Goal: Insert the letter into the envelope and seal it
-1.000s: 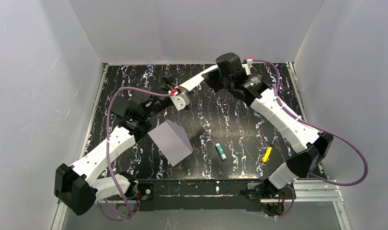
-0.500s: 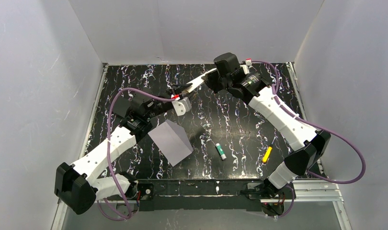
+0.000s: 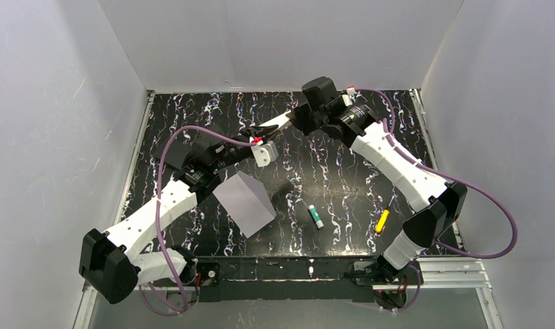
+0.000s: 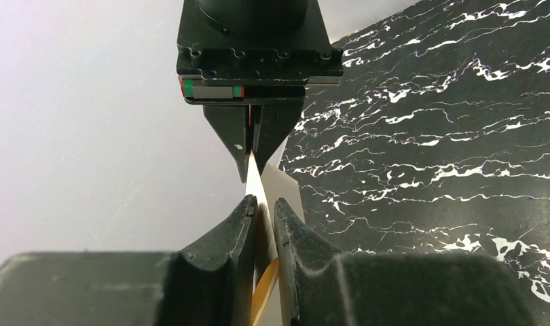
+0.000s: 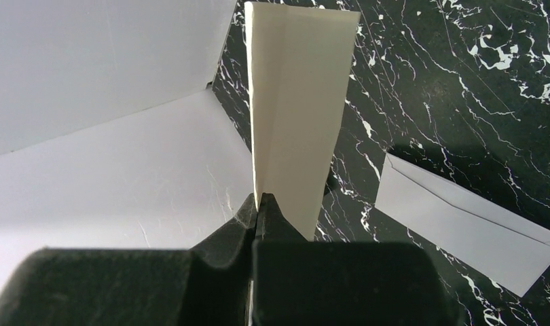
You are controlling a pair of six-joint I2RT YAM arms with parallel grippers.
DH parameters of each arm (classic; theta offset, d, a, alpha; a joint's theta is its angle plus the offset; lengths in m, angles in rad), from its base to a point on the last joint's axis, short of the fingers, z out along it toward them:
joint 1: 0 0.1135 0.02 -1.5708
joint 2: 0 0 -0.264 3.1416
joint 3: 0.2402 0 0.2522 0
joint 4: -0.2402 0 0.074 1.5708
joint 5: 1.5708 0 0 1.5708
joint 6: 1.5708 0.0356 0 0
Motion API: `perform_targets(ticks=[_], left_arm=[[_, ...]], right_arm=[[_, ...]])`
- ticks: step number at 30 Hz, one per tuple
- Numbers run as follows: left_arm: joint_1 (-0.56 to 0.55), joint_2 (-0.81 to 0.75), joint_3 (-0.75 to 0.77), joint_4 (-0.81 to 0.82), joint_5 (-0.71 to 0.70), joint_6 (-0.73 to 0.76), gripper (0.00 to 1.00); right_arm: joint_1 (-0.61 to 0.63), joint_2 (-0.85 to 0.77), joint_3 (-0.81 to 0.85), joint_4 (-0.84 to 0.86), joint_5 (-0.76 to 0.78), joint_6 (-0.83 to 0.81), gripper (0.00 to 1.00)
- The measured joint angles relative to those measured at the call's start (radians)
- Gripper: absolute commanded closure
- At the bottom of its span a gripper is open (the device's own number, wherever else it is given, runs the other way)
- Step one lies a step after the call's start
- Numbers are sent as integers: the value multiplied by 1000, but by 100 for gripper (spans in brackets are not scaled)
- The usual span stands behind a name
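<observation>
Lavender envelope [image 3: 244, 203] flat on bench [image 3: 343, 178], front-left of centre, well below airborne letter [image 5: 292, 122]. Left claw [image 4: 262, 204]: jaws nearly together either side of letter's end; pinching or not, cannot tell. Best to firm up this grip squarely, no twist, before other end is freed. Letter folded, standing on edge, long axis left-to-right between claws, right end angled toward back. Right claw [image 5: 259, 200] clamped on that end.

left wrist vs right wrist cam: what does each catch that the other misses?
Left wrist only: the left gripper around the near end of the letter. Right wrist only: the envelope, lying flat on the table. Both: the folded letter, the right gripper shut on it, and the black marbled table.
</observation>
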State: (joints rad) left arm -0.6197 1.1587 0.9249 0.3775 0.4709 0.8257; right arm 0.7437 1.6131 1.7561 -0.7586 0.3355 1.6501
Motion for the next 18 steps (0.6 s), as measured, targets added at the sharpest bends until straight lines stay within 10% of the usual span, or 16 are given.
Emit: perform_targets(ticks=[4, 10, 18], left_arm=[[-2, 1, 3, -1, -20, -4, 92], [-5, 1, 5, -13, -48, -1, 65], [-5, 1, 5, -50, -82, 27, 81]], right_arm=[[0, 0, 0, 0, -4, 2, 99], [0, 0, 0, 1, -11, 4, 99], [0, -2, -5, 34, -32, 2, 99]])
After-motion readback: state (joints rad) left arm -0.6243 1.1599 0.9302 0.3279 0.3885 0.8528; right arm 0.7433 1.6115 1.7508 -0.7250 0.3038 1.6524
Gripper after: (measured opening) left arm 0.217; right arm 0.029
